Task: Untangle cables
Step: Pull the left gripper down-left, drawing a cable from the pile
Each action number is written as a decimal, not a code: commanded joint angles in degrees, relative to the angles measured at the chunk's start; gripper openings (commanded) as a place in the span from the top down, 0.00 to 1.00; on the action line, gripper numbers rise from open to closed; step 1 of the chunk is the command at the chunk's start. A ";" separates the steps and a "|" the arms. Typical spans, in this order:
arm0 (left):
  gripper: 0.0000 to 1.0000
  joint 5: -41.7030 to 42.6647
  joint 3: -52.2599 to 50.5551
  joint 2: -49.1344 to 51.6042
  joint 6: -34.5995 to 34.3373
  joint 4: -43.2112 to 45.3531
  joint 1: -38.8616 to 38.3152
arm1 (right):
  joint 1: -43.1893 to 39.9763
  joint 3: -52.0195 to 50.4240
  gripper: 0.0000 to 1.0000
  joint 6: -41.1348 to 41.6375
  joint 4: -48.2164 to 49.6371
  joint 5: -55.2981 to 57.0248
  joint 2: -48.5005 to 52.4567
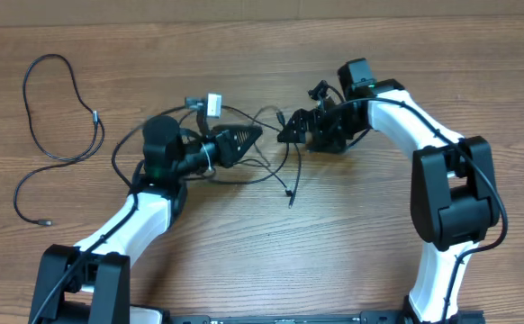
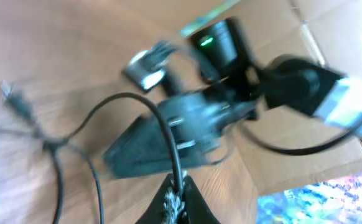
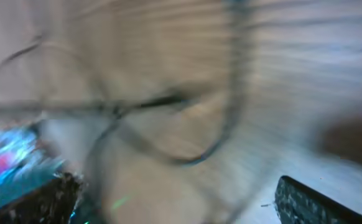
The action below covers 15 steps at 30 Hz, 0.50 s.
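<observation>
Tangled cables [image 1: 278,171] lie at the middle of the desk [image 1: 334,270], one clamped in the left gripper [image 1: 255,135]; the right gripper [image 1: 289,130], fingers wide apart just beside it, should take a crossing cable and draw away slowly.

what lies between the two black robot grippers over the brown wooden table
Strands of the thin black cables cross the gap between left gripper and right gripper; the overhead view shows it.

Table [image 1: 244,261]: brown wood grain. Cables [image 1: 94,114]: thin, black. Plug [image 1: 213,103]: silver. Arms [image 1: 397,112]: white shells, black joints. Camera [image 2: 224,37]: black, small green light [image 2: 204,42]. Blurred patch [image 2: 318,199]: bright blue, pink flecks, identity unclear.
</observation>
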 commanded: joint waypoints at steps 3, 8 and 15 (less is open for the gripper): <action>0.96 2.01 0.24 -0.72 5.64 -6.32 0.70 | -1.81 1.55 0.00 -12.92 0.09 -12.94 0.24; 0.96 2.60 0.24 -0.72 6.19 -7.32 0.70 | -2.43 1.55 0.00 -1.20 4.02 3.74 0.24; 0.96 -2.08 0.24 -0.72 13.38 -18.08 0.72 | -2.40 1.53 0.00 13.57 3.80 24.94 0.24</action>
